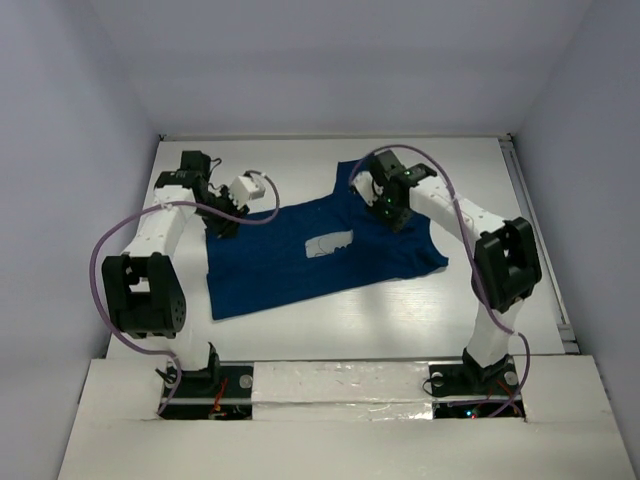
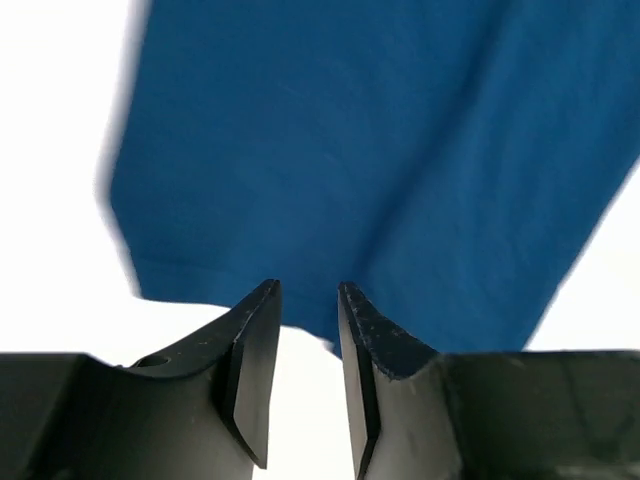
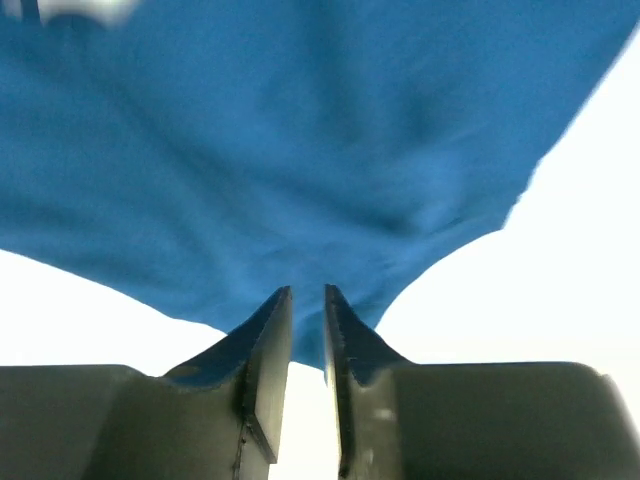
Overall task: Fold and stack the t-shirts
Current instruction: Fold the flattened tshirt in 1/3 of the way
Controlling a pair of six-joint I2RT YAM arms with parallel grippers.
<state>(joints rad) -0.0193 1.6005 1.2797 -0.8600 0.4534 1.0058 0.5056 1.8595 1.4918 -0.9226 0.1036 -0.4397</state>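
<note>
The left gripper [image 2: 307, 290] is standing slightly open. A narrow slot is parting its two fingers, white counter [image 1: 300, 160] is showing through it, and no cloth is lying between them. Its tips are pointing at the edge of the one t-shirt [image 1: 270, 265], at the shirt's far left corner as the overhead view shows it.

The right gripper [image 3: 307, 292] is likewise standing a little apart, with an even thinner gap and nothing clamped in it. Its tips are positioned over the right part of the shirt. Whether they are brushing the cloth there is hard to tell, since the blue is blurring right at the fingertips.

The single dark blue t-shirt is lying spread flat on the counter. Its one pale print [image 1: 328, 245] is facing up near the shirt's middle. The two arms are reaching in from either side of the shirt, one to its far left corner and one over its right part.
</note>
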